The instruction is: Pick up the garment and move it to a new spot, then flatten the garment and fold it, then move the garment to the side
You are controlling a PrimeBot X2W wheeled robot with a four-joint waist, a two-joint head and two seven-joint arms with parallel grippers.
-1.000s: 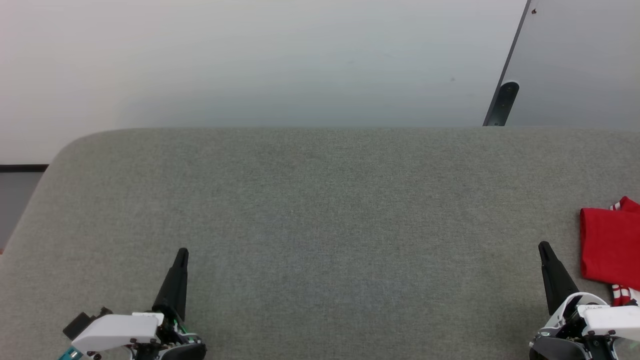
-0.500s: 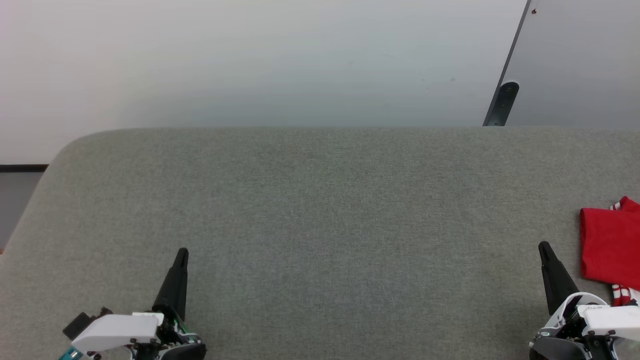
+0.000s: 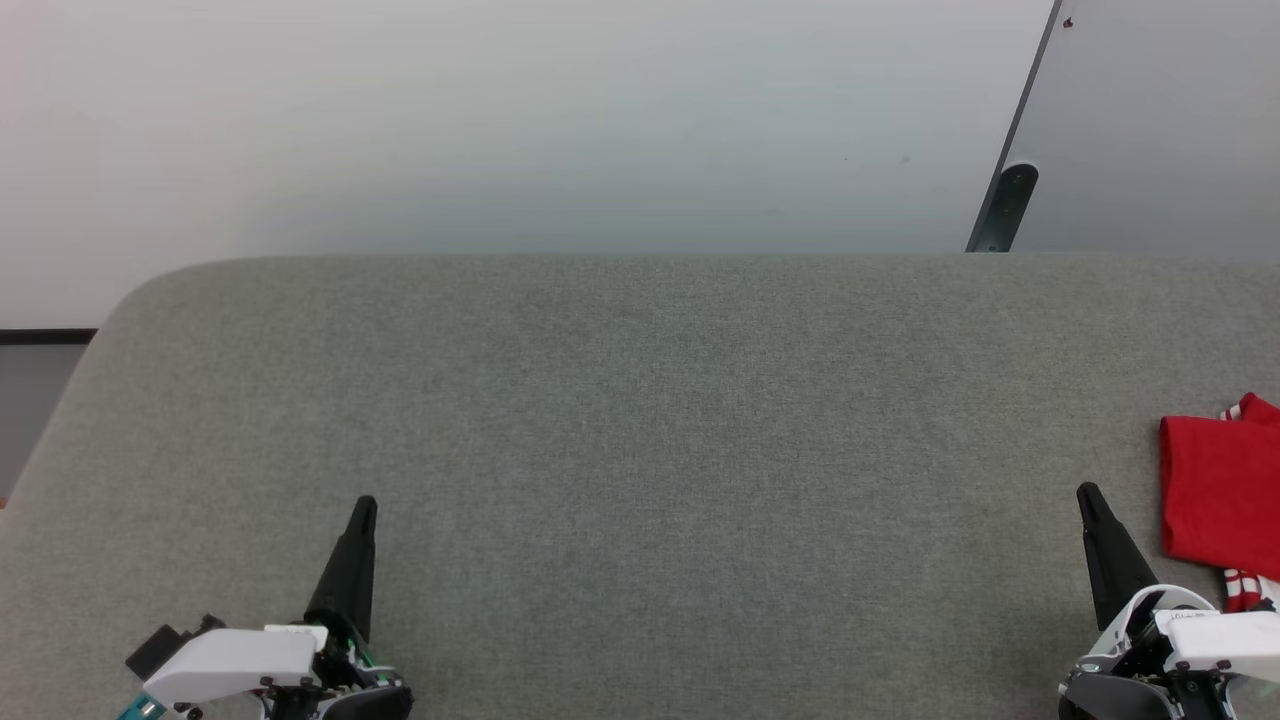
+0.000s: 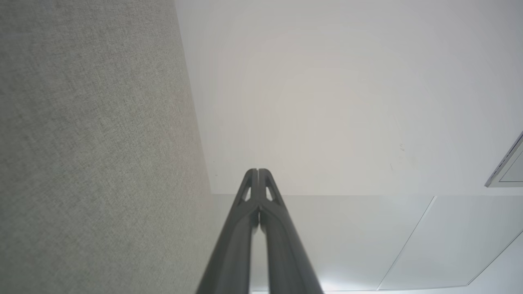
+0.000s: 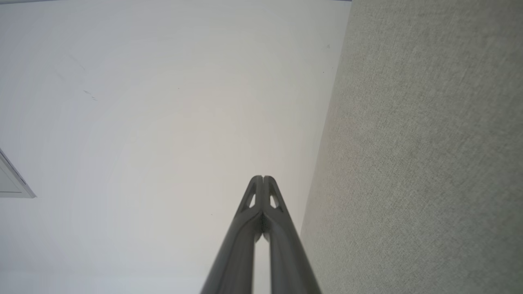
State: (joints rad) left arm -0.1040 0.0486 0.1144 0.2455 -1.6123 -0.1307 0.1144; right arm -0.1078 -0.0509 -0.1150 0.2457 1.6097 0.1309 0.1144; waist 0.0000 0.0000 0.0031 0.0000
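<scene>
- Two robot arms rest low at the near side of a grey cloth-covered table, their fingers pointing toward its far edge.
- The left gripper sits at the lower left. Its two dark fingers are pressed together into a single spike and hold nothing. In the left wrist view the tips meet along a hairline seam.
- The right gripper sits at the lower right, likewise closed tip to tip around nothing, as its own wrist view shows.
- The garment, a folded red block, lies flat on the table at the far right. It is just beside the right gripper on its outer side, clear of the fingers, and the picture's right border cuts it off.
- White-and-red striped trim peeks out at the garment's near corner, just above the right arm's white housing, and again at its far corner.
- Between the two grippers a broad stretch of grey cloth lies open, from the near side to the far edge.
- The table's far edge runs straight across the head view. At the far left it bends through a rounded corner, and the left edge slants down toward the lower left.
- Beyond the far edge stands a pale wall. A dark slanting line crosses it at the upper right, ending by a dark rounded post at the table's far edge.
- A dark strip shows past the left edge.
</scene>
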